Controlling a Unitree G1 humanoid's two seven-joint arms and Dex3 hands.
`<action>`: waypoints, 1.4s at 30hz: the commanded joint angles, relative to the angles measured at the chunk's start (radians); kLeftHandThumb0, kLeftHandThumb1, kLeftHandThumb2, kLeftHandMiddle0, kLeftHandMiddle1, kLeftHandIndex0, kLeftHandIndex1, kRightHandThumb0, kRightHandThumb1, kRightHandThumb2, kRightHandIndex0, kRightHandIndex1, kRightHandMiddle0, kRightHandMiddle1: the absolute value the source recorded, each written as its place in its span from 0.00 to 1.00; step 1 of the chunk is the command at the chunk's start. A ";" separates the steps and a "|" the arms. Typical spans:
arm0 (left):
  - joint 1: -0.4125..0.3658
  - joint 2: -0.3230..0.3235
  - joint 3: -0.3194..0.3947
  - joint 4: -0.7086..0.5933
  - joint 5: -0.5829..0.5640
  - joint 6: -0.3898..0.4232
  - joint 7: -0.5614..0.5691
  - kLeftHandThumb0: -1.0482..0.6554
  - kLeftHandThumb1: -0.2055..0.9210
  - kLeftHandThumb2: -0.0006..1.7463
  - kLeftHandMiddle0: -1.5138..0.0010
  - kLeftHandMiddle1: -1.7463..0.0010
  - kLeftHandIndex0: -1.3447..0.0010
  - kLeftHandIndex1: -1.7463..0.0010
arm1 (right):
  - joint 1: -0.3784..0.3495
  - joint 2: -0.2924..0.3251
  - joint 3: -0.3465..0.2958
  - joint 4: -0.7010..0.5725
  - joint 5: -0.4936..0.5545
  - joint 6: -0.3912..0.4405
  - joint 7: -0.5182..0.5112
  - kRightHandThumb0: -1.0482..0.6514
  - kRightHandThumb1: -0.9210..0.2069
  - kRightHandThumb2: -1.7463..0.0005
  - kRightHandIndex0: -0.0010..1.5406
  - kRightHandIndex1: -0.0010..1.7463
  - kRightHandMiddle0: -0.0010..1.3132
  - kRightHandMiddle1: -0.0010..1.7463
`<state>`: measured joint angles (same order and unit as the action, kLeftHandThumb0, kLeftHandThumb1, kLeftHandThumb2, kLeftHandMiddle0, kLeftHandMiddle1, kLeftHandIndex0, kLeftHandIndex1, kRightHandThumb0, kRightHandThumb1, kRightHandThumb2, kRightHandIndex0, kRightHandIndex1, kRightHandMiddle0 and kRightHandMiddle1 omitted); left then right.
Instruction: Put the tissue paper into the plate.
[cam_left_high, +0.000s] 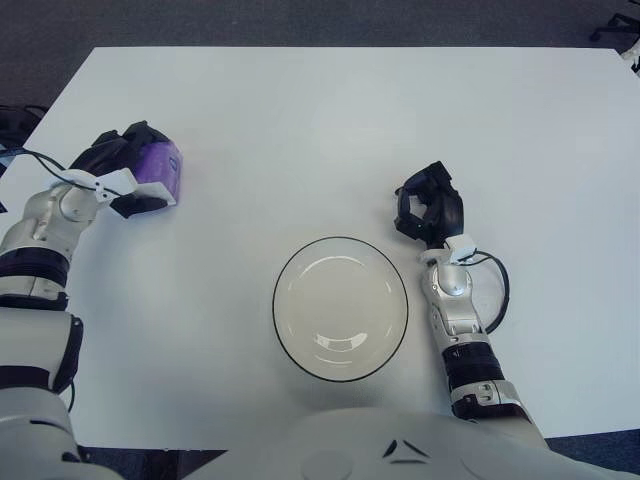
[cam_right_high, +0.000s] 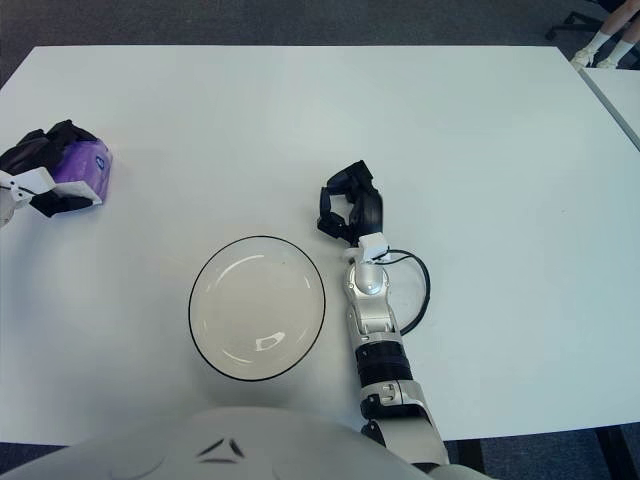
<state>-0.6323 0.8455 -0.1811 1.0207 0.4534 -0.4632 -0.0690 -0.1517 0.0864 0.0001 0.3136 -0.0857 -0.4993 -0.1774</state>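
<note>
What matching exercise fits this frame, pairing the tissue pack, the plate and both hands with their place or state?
Column 1:
1. tissue pack
2. plate
3. left hand
4. right hand

Column 2:
A. nothing in it, near the table's front edge
B. curled, holding nothing, right of the plate
C. purple, at the table's left side
D. closed around the tissue pack

Pairs: 1-C, 2-A, 3-D, 4-B

Our left hand (cam_right_high: 40, 165) is gripping the purple tissue pack (cam_right_high: 85, 168).
Our right hand (cam_right_high: 352, 212), fingers curled and holding nothing, is sitting just beyond the plate (cam_right_high: 257, 307).
</note>
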 joint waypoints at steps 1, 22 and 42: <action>0.061 -0.041 -0.046 0.043 0.027 0.010 -0.031 0.33 0.38 0.79 0.39 0.00 0.53 0.00 | 0.087 -0.023 -0.013 0.066 -0.014 0.008 -0.006 0.36 0.39 0.36 0.53 0.88 0.37 1.00; 0.154 -0.091 -0.042 -0.054 0.014 0.062 0.151 0.31 0.35 0.84 0.16 0.00 0.47 0.00 | 0.090 -0.020 -0.019 0.060 -0.004 0.007 -0.003 0.37 0.37 0.38 0.54 0.90 0.35 1.00; 0.250 -0.076 0.031 -0.256 -0.071 0.105 0.111 0.31 0.34 0.85 0.15 0.00 0.46 0.00 | 0.093 -0.019 -0.022 0.059 0.003 -0.001 0.011 0.37 0.37 0.37 0.54 0.89 0.36 1.00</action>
<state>-0.4553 0.7955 -0.1374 0.7864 0.3937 -0.3685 0.1129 -0.1457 0.0867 -0.0088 0.3096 -0.0794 -0.5007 -0.1670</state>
